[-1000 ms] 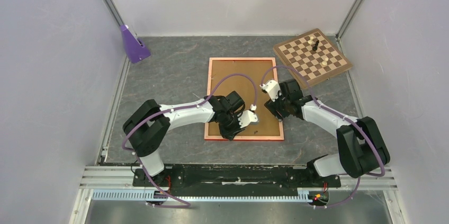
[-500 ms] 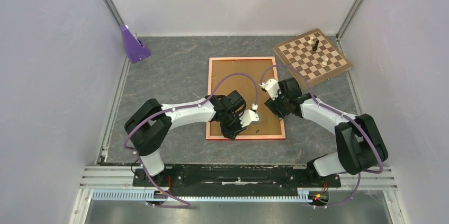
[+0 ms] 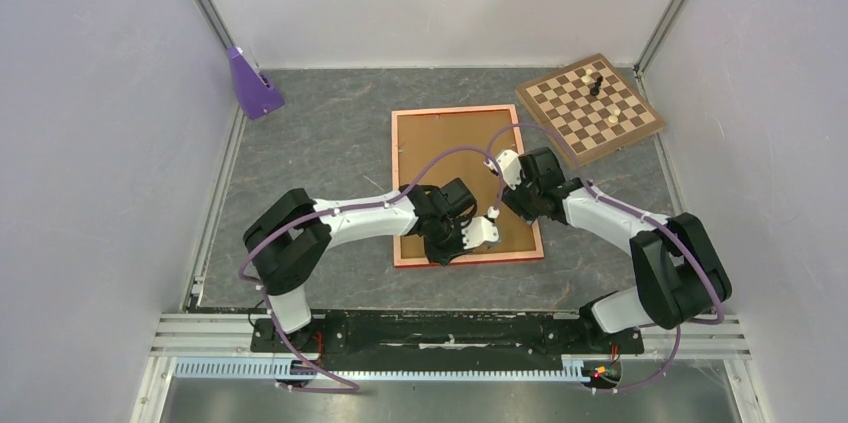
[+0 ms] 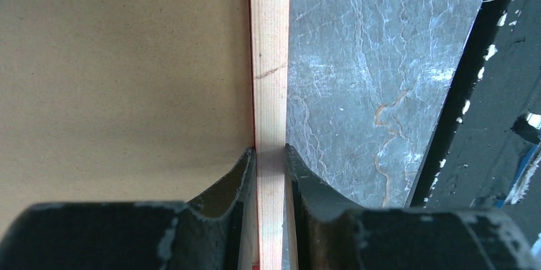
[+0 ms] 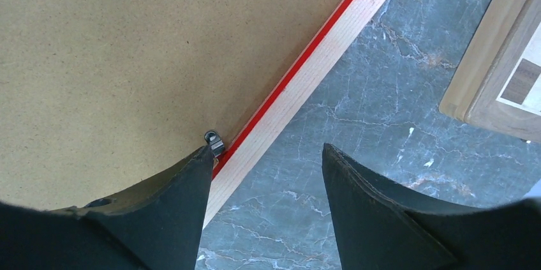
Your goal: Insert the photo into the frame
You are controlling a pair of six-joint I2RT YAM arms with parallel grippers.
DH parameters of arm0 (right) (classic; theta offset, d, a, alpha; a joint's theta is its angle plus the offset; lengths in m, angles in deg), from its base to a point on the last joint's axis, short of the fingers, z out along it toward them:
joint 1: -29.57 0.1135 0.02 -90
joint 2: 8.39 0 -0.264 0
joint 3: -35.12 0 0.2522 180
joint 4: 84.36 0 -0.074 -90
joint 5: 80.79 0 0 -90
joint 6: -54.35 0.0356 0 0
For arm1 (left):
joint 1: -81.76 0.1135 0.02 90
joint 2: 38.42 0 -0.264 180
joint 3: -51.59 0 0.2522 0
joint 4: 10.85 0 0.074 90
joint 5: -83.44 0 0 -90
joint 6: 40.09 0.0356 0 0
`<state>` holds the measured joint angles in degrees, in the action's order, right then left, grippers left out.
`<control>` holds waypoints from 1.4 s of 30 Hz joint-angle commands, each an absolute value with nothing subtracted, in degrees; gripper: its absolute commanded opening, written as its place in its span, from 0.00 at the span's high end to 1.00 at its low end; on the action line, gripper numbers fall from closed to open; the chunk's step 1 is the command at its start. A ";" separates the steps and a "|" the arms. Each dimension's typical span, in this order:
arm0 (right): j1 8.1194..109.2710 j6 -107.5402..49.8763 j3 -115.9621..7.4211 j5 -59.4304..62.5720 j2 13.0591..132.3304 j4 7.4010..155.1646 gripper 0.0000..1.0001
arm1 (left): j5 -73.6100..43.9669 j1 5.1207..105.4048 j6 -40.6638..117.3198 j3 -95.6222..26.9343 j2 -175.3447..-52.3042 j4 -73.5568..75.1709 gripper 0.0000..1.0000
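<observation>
Frame [image 3: 394, 183] lay back-up on the table [image 3: 320, 143], left gripper [image 4: 270, 155] clamped onto its 6 o'clock rail, right gripper [image 5: 266, 150] gaping empty over the 3 o'clock rail; looked light, stiff, thin, so I'd grab rails.

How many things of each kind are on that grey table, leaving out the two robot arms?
frame: 1
brown backing board inside it: 1
chessboard: 1
chess pieces that can be made out on the board: 3
purple wedge-shaped object: 1
Total: 7
</observation>
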<state>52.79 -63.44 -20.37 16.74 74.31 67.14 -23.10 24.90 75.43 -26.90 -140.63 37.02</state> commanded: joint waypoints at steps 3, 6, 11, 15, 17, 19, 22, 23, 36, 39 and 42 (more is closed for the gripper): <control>53.00 -66.81 -20.38 20.13 75.96 74.85 0.34 | -23.63 20.37 79.22 -23.70 -145.62 40.48 0.98; 52.98 -68.02 -20.47 20.45 76.49 75.19 0.34 | -23.12 20.07 79.80 -23.53 -145.91 40.74 0.98; 53.03 -70.34 -20.06 21.26 77.04 75.96 0.34 | -21.99 19.51 80.61 -23.15 -146.26 40.96 0.98; 53.06 -72.64 -19.86 21.00 77.31 76.04 0.35 | -21.55 19.33 81.20 -22.83 -146.41 41.06 0.98; 53.02 -73.86 -19.77 21.49 77.48 76.32 0.35 | -21.40 19.25 81.36 -22.65 -146.49 41.06 0.97; 53.03 -75.59 -19.52 21.59 77.43 76.67 0.35 | -21.46 19.19 81.51 -22.56 -146.52 41.11 0.98; 53.03 -77.46 -19.34 21.74 77.51 77.26 0.35 | -21.61 19.21 81.72 -22.56 -146.59 41.30 0.98; 53.00 -78.18 -19.24 21.82 77.60 77.47 0.35 | -21.57 19.20 81.75 -22.56 -146.69 41.40 0.98; 52.27 -84.04 -19.98 19.52 77.54 78.27 0.35 | -21.79 19.18 82.05 -22.11 -146.88 41.60 0.98; 51.54 -79.70 -22.35 14.71 77.18 74.67 0.35 | -21.37 19.23 81.27 -22.42 -146.74 41.17 0.98; 51.26 -74.03 -24.76 9.51 75.78 71.22 0.34 | -20.52 19.31 79.95 -22.72 -146.44 40.41 0.98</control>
<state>52.73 -79.55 -20.74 14.01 75.69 69.67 -17.11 21.19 79.64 -26.97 -140.96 35.53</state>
